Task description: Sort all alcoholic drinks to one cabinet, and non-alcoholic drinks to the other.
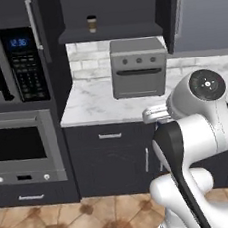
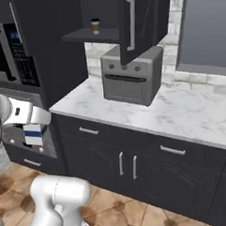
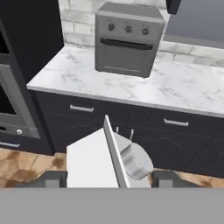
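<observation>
1 drink already stands in the open cabinet (image 2: 140, 24): the coffee cup (image 1: 92, 23) on its shelf above the toaster oven (image 1: 138, 67). The milk carton (image 2: 34, 134) is pinched in the jaws of the gripper (image 3: 109, 177), well below that shelf. I judge the carton goes up next; the bottles remain unsorted.

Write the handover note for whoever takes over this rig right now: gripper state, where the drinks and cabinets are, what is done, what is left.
Gripper: shut on the milk carton, held low in front of the base cabinets.
Coffee cup: upright on the shelf of the open wall cabinet above the toaster oven; that cabinet's door stands open.
Done: coffee cup shelved, carton picked up.
Left: probably place the carton beside the coffee cup, then put both bottles in the other cabinet.
</observation>
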